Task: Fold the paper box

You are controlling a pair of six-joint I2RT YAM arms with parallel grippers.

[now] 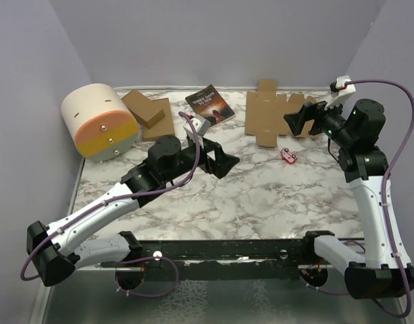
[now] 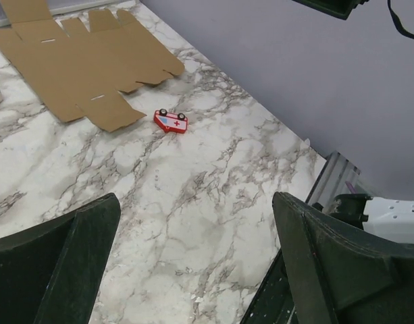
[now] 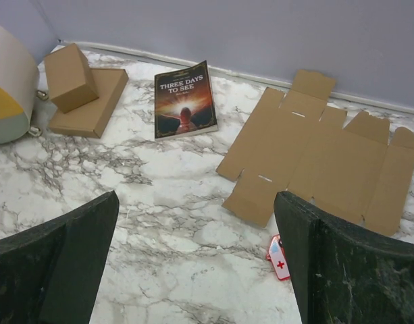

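The white-veined marble table (image 1: 261, 202) fills the top view, and places here are read on a clock face laid over it from its middle. The left arm reaches in from seven o'clock, and the left gripper (image 1: 228, 164) sits close to the centre, pointing toward three o'clock; its wrist view shows the left gripper (image 2: 193, 270) with its jaws spread wide and nothing between them. The right arm rises from five o'clock and bends back to about two o'clock, where the right gripper (image 1: 294, 121) hangs over the three o'clock edge of the cardboard sheet, likewise released and empty, as its own view of the right gripper (image 3: 196, 270) confirms; it does not touch the sheet. At ten o'clock lies a cream and orange drum (image 1: 98, 121) on its side. The paper box (image 1: 271, 115) is at one o'clock, an unfolded brown die-cut sheet lying flat with all flaps spread (image 3: 315, 155). At eleven o'clock is a stack of flat cardboard (image 1: 156, 118) with a small folded carton (image 1: 140, 106) resting on top. A dark book (image 1: 210, 103) lies face up at twelve o'clock. A tiny red toy ambulance (image 1: 288, 155) lies tipped over at five o'clock of the sheet, just beside its nearest flap but apart from it
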